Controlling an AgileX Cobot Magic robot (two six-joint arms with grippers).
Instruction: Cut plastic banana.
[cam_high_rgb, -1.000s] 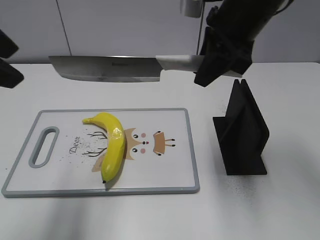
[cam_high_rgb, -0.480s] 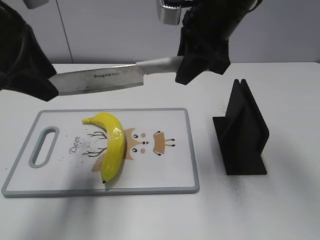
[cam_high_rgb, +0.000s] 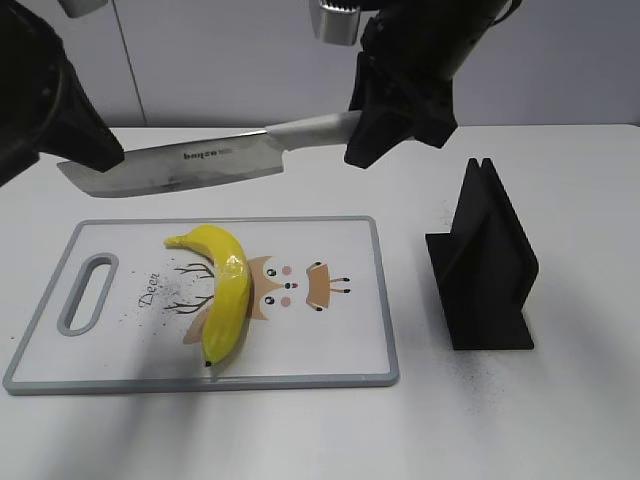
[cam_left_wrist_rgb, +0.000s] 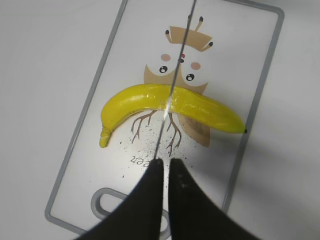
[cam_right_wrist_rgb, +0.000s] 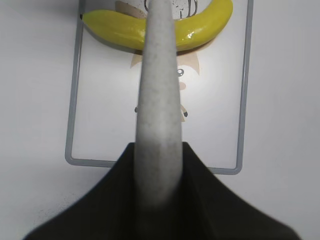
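1. One plastic banana (cam_high_rgb: 224, 290) lies on the cutting board (cam_high_rgb: 340, 350), over the printed deer drawing, left of the board's middle.
2. Right hand (cam_high_rgb: 385, 125) is clamped on the grey handle of the knife (cam_high_rgb: 180, 166), above the board's far edge.
3. Left hand (cam_left_wrist_rgb: 165, 172) has its fingers pressed together on the blade's tip end, above the banana.
4. Black knife stand (cam_high_rgb: 485, 270) sits on the white worktop (cam_high_rgb: 560, 420), right of the board.

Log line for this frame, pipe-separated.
phase: pre-cut | right gripper: holds knife handle | left gripper: pinches blade tip | plastic banana: whole, on cutting board | blade: above banana
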